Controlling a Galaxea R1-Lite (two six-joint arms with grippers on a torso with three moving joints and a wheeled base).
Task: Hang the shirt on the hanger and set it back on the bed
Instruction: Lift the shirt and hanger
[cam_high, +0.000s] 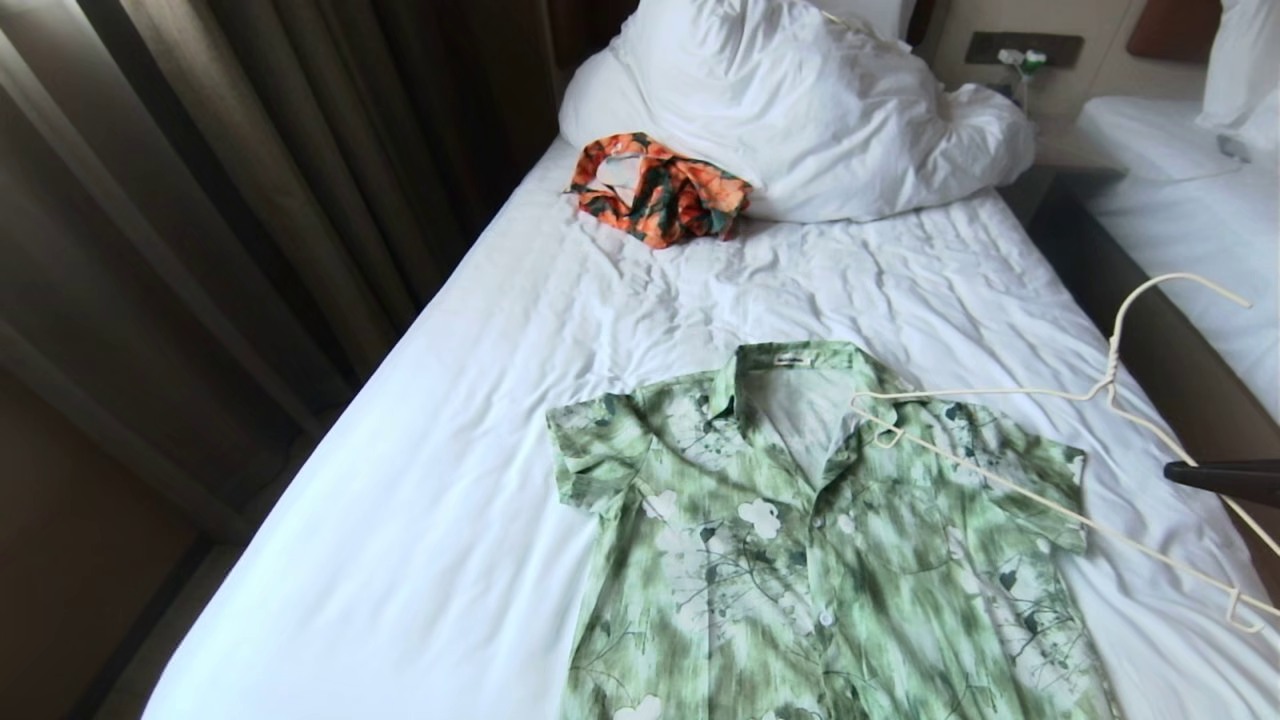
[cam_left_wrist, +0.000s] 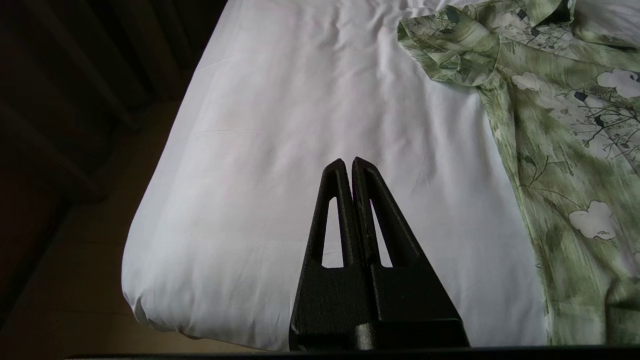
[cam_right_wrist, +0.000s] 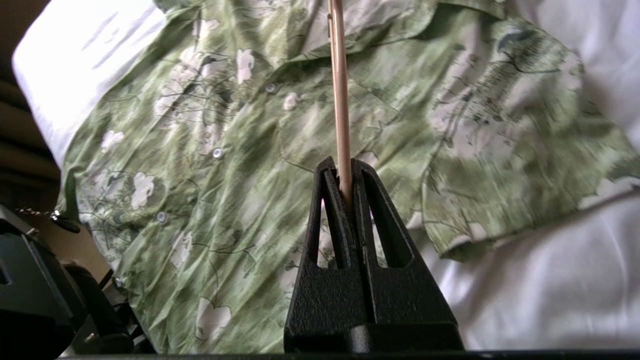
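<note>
1. The shirt (cam_high: 800, 530) lies nearest the camera, spread flat and face up on the bed (cam_high: 420, 500), collar toward the pillow (cam_high: 800, 110), buttoned down the front.
2. The hanger (cam_high: 1080, 400) is raised at a tilt over the shirt's right-hand shoulder, one end near the collar, its hook out past the bed's edge.
3. The right gripper (cam_right_wrist: 342, 165) is pinched on the hanger's thin bar, its jaws pressed against the wire; in the head view only its dark tip shows at the right edge.
4. The left gripper (cam_left_wrist: 348, 162) hangs over bare sheet beside the shirt's sleeve, fingers pressed together, holding nothing.
5. The step in hand seems to be bringing the hanger to the shirt.
6. Next, one hanger end likely has to enter the collar opening, probably with the left gripper lifting the cloth.
7. An orange patterned garment (cam_high: 660, 190) lies by the pillow, well apart.
</note>
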